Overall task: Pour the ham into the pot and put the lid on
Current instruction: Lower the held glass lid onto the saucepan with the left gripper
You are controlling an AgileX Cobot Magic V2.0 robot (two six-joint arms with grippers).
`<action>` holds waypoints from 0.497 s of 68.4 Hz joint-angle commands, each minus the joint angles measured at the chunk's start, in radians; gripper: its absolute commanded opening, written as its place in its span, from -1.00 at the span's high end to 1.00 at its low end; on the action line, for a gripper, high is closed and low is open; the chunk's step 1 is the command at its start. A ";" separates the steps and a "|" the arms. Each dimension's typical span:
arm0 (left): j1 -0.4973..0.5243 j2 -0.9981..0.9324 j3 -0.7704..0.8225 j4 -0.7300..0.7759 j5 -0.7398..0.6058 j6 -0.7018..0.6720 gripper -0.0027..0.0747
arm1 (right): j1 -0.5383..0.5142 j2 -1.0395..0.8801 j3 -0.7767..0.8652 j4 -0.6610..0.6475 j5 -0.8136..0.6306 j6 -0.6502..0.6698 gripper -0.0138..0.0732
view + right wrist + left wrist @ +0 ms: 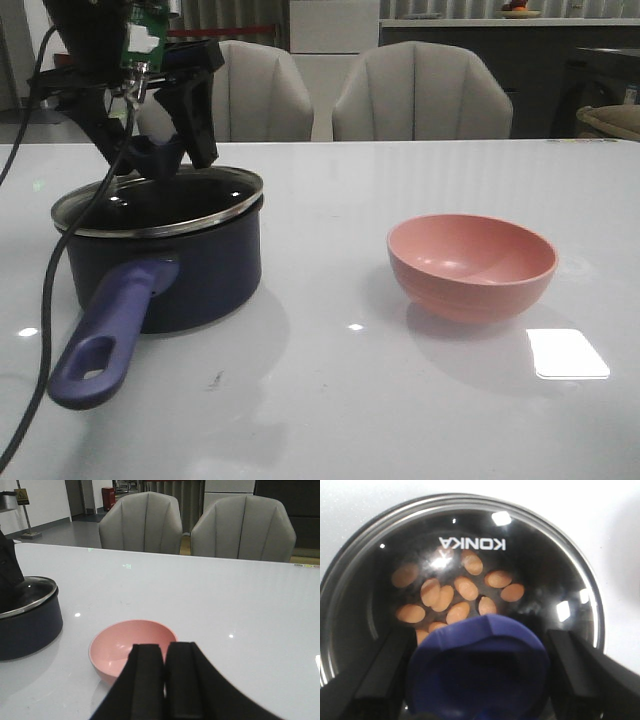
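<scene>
The left end effector (168,150) sits directly over the pot (160,255), its two fingers (382,672) bracketing the lid's dark blue knob (477,667). In the left wrist view a gap shows between each finger and the knob, so the jaws appear released or nearly so; firm contact cannot be confirmed. The lid (465,565) lies on the pot rim, its metal edge overhanging the pot on the left in the front view, tilted with its right side higher and off-centre. Through the glass, the ham (452,597) is visible as a cluster of orange-pink pieces on the pot floor.

The right end effector (164,680) hangs above the tabletop (330,400), fingers pressed together and holding nothing. Just below and ahead of it stands the pink bowl (472,265), upright and empty, well apart from the pot.

Assessment: the ham stage appears complete, the lid stage nearly so. The ham is in the pot and the lid covers it. What remains, by judgement, is setting the lid level and centred, then clearing the left end effector upward from the knob without dragging the lid off its seat.
</scene>
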 commanded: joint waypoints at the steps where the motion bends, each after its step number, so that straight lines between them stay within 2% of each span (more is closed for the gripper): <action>1: -0.007 -0.054 -0.025 0.012 -0.003 0.005 -0.45 | 0.002 0.007 -0.028 -0.001 -0.076 -0.005 0.31; 34: -0.007 -0.054 -0.025 0.020 -0.024 0.005 -0.49 | 0.002 0.007 -0.028 -0.001 -0.076 -0.005 0.31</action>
